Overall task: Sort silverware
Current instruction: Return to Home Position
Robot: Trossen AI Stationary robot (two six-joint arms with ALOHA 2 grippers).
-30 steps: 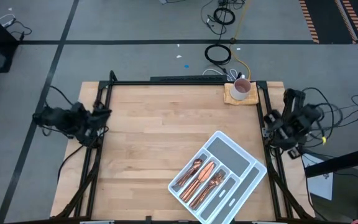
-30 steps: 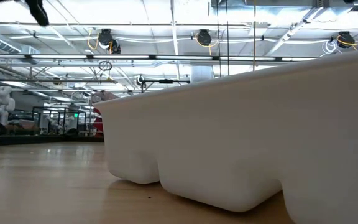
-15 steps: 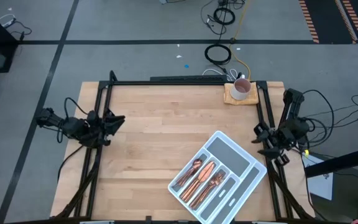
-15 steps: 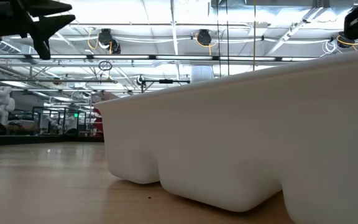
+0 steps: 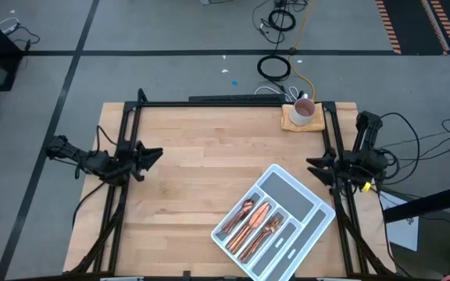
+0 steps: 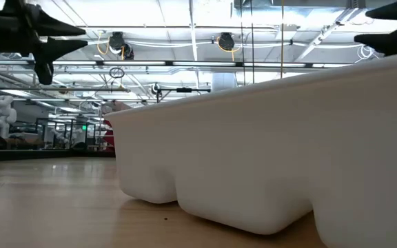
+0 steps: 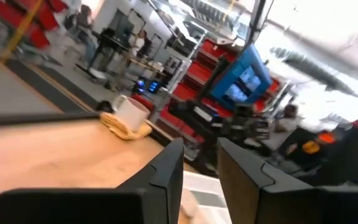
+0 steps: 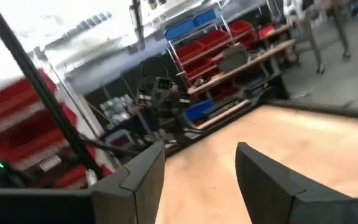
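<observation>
Returning both arms to rest is judged to be the step in hand. The silverware (image 5: 255,222) is seen gathered in the left-hand compartments of the cutlery tray (image 5: 291,190), which is set at the near right of the table (image 5: 194,156), and no loose piece is seen on the wood. The left gripper (image 5: 155,154) is held just inside the table's left edge, pointing inward. Its fingers (image 7: 166,168) are parted by a narrow gap and nothing is gripped. The right gripper (image 5: 312,165) is held at the right edge, just beyond the tray's far corner, with its fingers (image 8: 143,173) spread wider (likewise empty). For the step to be done well, each arm should be folded back slowly and kept high, so that the tray is not nudged and the mug (image 5: 303,111) at the far right corner is not clipped.
</observation>
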